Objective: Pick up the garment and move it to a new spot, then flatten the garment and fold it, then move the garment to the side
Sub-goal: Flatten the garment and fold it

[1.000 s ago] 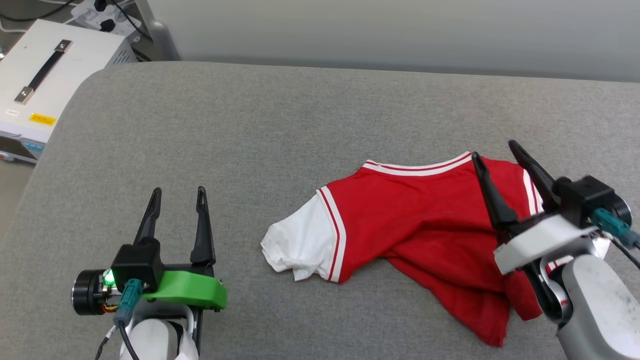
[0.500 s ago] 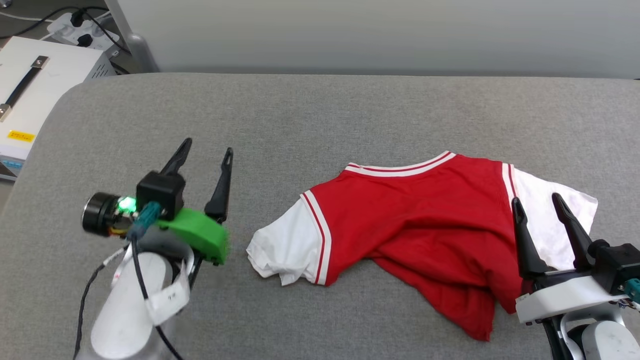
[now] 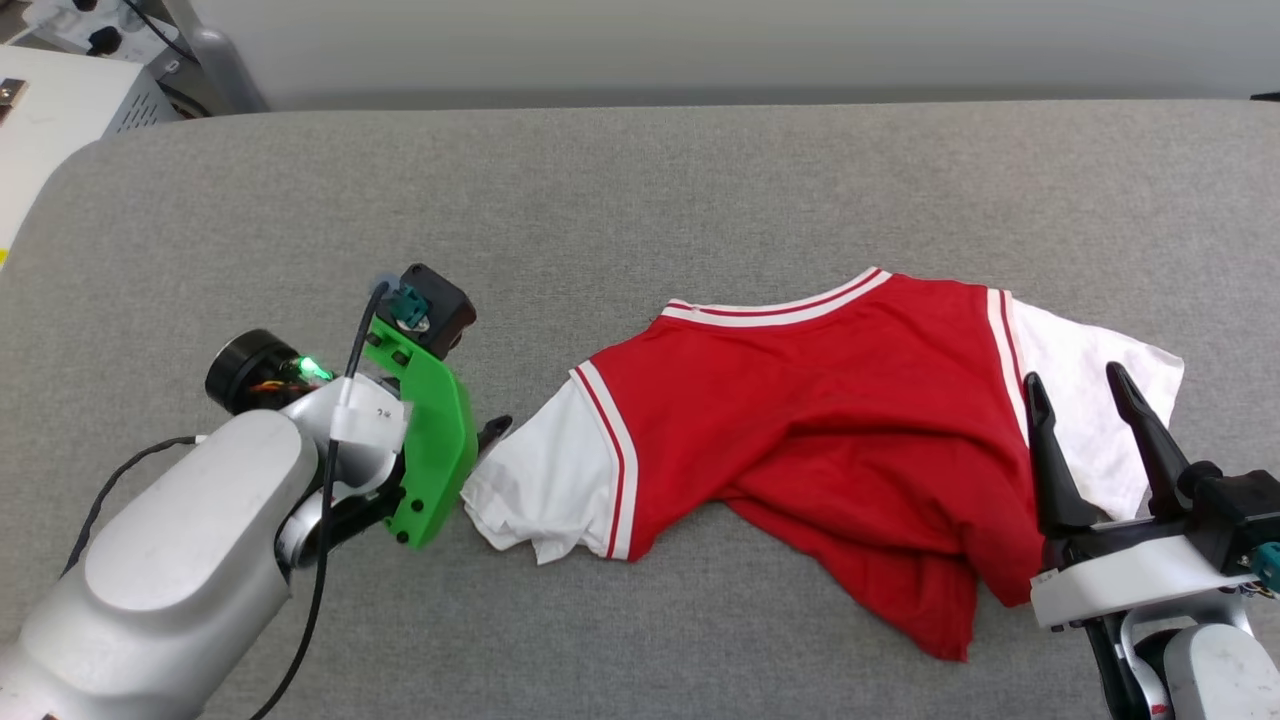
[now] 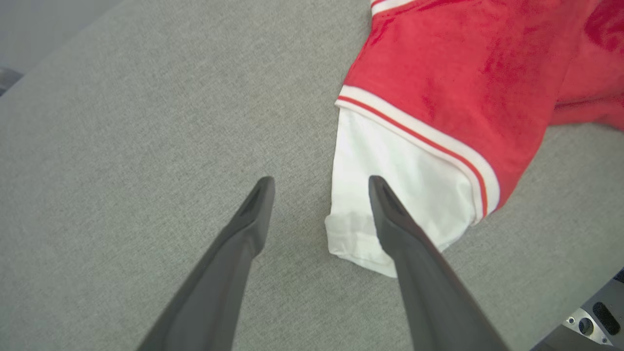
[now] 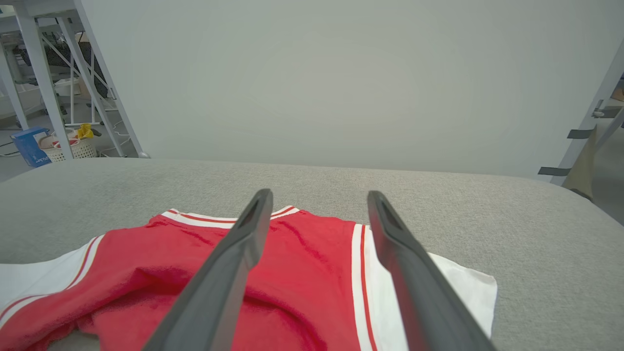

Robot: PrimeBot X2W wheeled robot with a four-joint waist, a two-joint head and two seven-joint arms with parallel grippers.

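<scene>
The garment (image 3: 830, 420) is a red shirt with white sleeves and striped trim, lying crumpled on the grey table (image 3: 640, 180), its lower part bunched into folds. No print shows. My left gripper (image 3: 488, 432) is tipped down beside the white left sleeve (image 3: 530, 480). In the left wrist view it (image 4: 320, 183) stands open well above the table, one finger (image 4: 404, 234) over the edge of the sleeve (image 4: 429, 185). My right gripper (image 3: 1072, 385) stands open near the garment's right side, in front of the right sleeve (image 3: 1090, 380). In the right wrist view the gripper (image 5: 319, 195) holds nothing above the garment (image 5: 302, 273).
A white equipment case (image 3: 50, 110) and a power strip (image 3: 80, 20) sit off the table's far left corner. Bare grey table lies behind and left of the garment. In the right wrist view, metal frame legs (image 5: 44, 83) and a basket (image 5: 68, 146) stand on the floor beyond.
The head camera has shifted. My left arm swung right to the left sleeve and tipped its fingers down. My right gripper drew back from over the garment to its right front edge. Both stayed open.
</scene>
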